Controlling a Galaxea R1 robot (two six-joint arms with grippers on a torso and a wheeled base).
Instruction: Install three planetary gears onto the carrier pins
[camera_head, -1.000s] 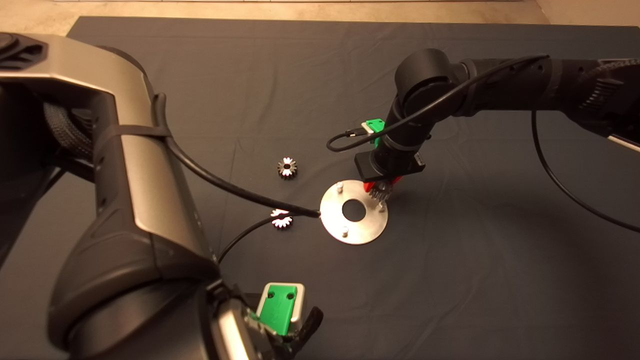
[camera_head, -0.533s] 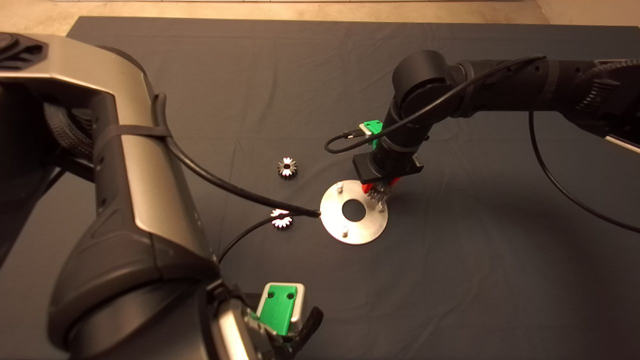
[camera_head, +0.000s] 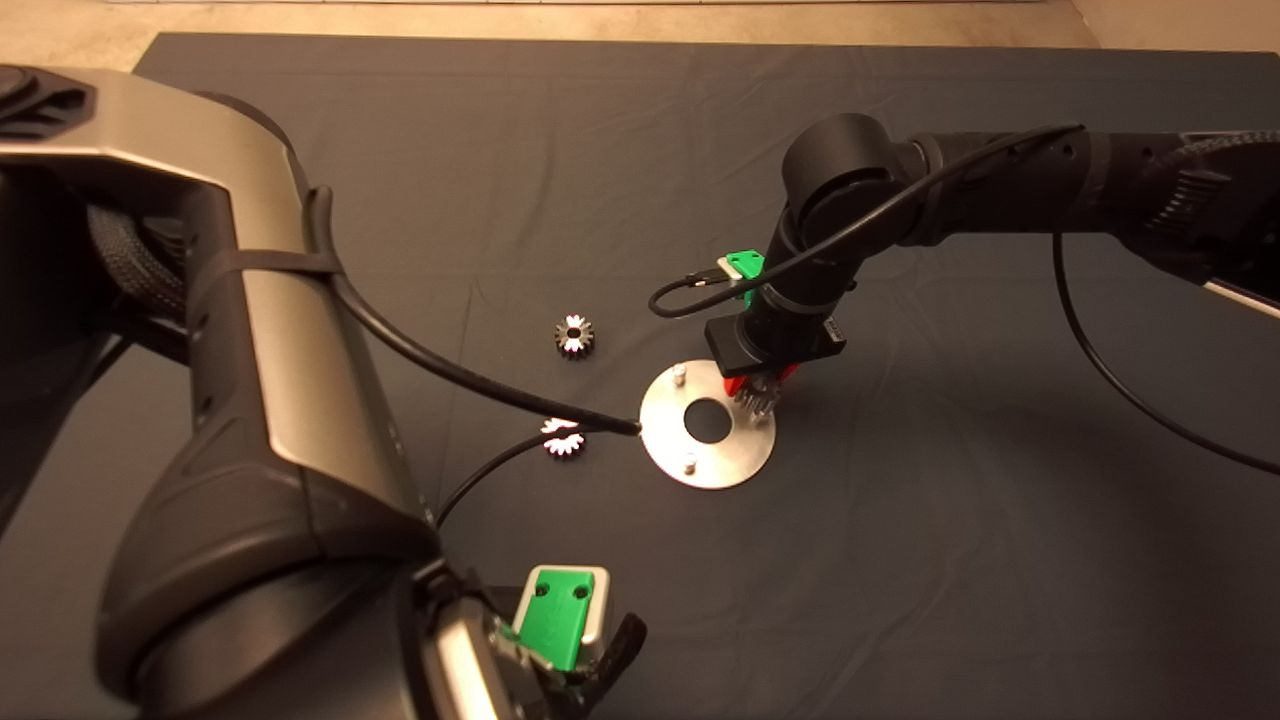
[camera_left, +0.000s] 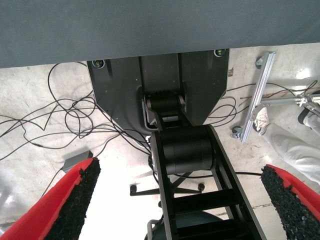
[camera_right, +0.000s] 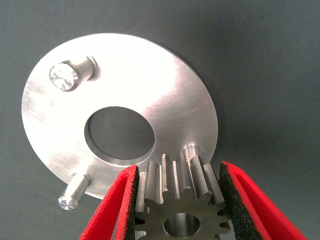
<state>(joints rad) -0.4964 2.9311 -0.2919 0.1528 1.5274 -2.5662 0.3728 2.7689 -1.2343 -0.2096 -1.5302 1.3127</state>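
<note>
Overhead, the right claw (camera_head: 757, 385) hangs at the disc's (camera_head: 708, 460) upper right rim, clamping one gear (camera_head: 757, 398) above a pin for seating; two gears (camera_head: 574, 334) wait mid-frame on the table. Its wrist view shows the gear (camera_right: 176, 197) over that pin (camera_right: 189, 150) (bore not yet aligned). Lower centre, the left claw (camera_left: 177, 200) idles, spread wide.

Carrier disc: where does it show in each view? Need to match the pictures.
Head view: the carrier disc lies at the mat's centre, under the right claw.
Left wrist view: not in it; floor, cables and the robot's base show.
Right wrist view: the disc fills the middle, beyond the held gear.
Shared landmark: the disc's large centre hole.
</note>
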